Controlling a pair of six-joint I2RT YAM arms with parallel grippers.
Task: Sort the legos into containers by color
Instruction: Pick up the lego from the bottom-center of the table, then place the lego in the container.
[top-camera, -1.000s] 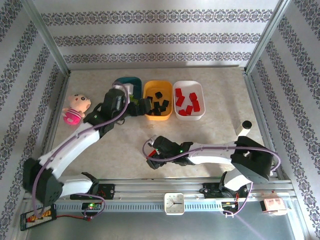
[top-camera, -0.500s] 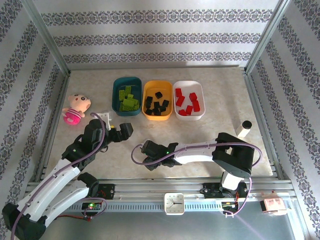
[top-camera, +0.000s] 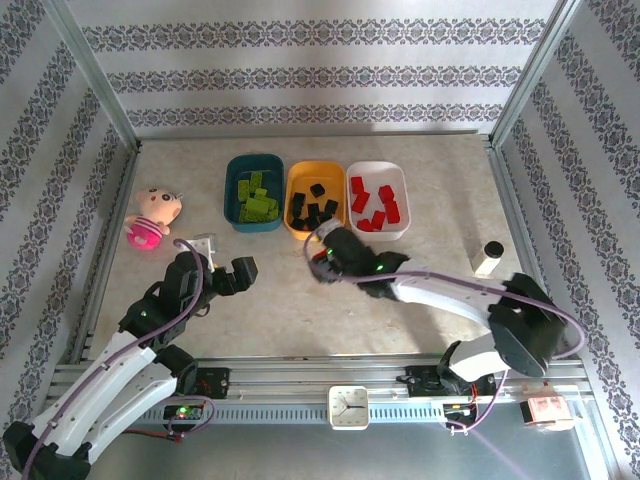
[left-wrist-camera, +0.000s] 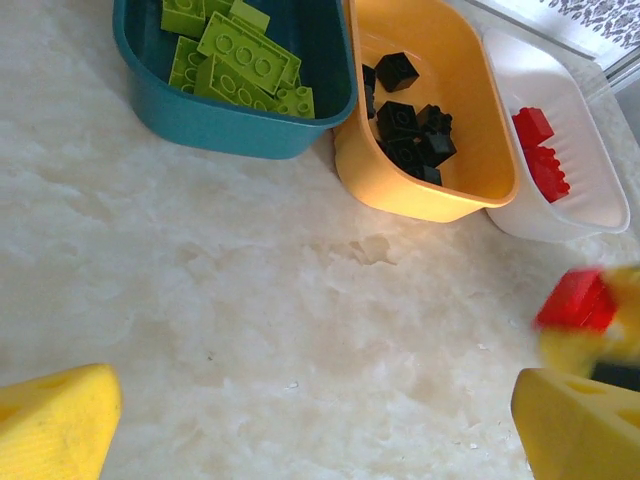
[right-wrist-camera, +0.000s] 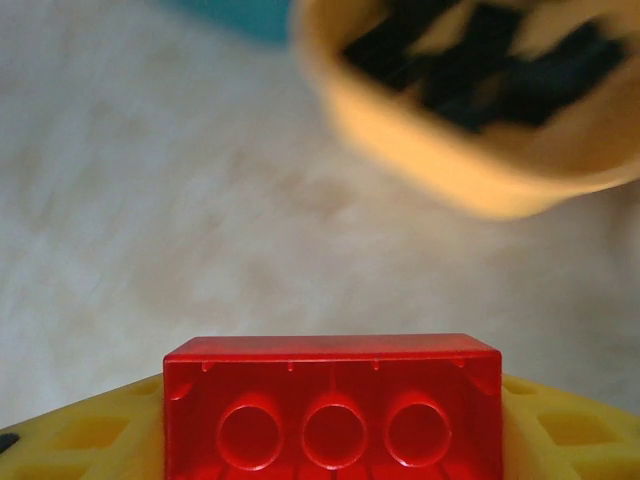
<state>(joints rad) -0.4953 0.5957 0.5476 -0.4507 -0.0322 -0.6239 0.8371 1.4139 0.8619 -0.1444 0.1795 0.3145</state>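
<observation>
Rt gripper (top-camera: 322, 247) clamped on red lego (right-wrist-camera: 332, 405), just short of orange tub (left-wrist-camera: 400, 185) nr tabletop (left-wrist-camera: 250, 300) far edge. Risk: early release drops it among black legos (left-wrist-camera: 405, 120), not into white tub (left-wrist-camera: 545, 222) further rt. Lt gripper (left-wrist-camera: 318, 425) wide, empty.

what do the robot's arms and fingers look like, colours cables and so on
The left arm and right arm match: white shells between black joints, each with a loose lilac cable running along it. The left fingers and right fingers are bright yellow plastic with small square recesses moulded in.
</observation>
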